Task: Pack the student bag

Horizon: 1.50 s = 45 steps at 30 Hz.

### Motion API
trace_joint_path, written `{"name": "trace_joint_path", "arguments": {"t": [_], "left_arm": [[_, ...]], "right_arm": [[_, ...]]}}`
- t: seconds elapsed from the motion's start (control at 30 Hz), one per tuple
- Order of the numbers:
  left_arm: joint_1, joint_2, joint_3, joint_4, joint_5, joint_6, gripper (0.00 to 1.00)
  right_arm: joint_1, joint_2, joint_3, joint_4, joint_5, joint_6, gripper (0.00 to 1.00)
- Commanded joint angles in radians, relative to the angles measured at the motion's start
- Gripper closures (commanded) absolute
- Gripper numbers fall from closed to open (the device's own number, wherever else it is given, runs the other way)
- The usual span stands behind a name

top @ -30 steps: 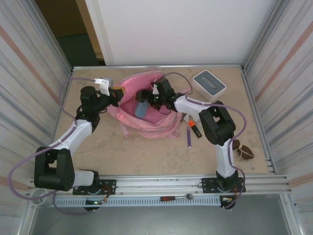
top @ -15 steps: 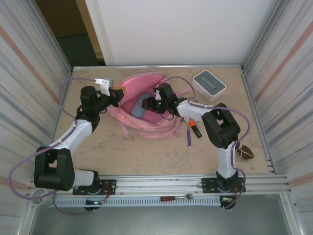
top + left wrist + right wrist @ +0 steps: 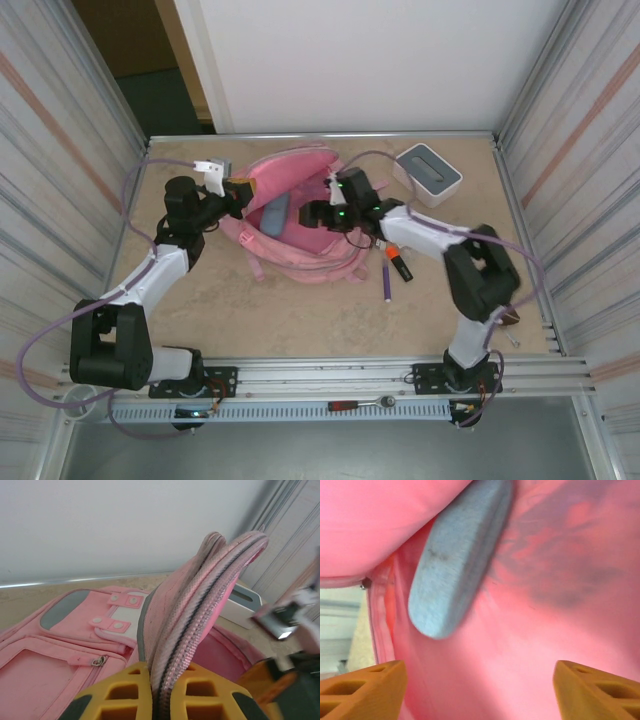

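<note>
Student bag [image 3: 300, 258] is laid mid-table [image 3: 200, 295], mouth facing up. Its zip rim is pinched and held up by the left gripper [image 3: 243, 188], whose jaws are narrow with fabric between them. The right gripper [image 3: 314, 213] is placed at the mouth, jaws wide and empty, with the bag's cavity at 9 o'clock from it. A blue-grey pouch [image 3: 460, 555] is seen inside, long axis running 1 to 7 o'clock. An orange marker [image 3: 398, 263] and a purple pen [image 3: 387, 284] are left at 4 o'clock of the bag, nearer the right arm. Compared with a second ago, the right gripper is drawn back toward 3 o'clock and the pouch is shifted toward 9.
</note>
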Motion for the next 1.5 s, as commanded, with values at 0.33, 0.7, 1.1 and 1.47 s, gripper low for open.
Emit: {"name": "trace_joint_path", "arguments": {"t": [0.33,0.7,1.1,1.47], "left_arm": [[0.0,-0.036,-0.009,0.116,0.036,-0.01,1.0],[0.0,-0.036,-0.014,0.106,0.033,0.003,1.0],[0.0,-0.037,-0.014,0.086,0.028,0.012,1.0],[0.0,-0.039,-0.015,0.076,0.027,0.02,1.0]], "right_arm": [[-0.36,-0.18,-0.146,-0.464,0.316,-0.411,0.25],[-0.405,0.046,-0.038,-0.505,0.34,-0.472,0.28],[-0.421,0.137,0.026,-0.506,0.288,-0.496,0.24],[-0.498,0.16,0.059,-0.508,0.296,-0.466,0.28]]}}
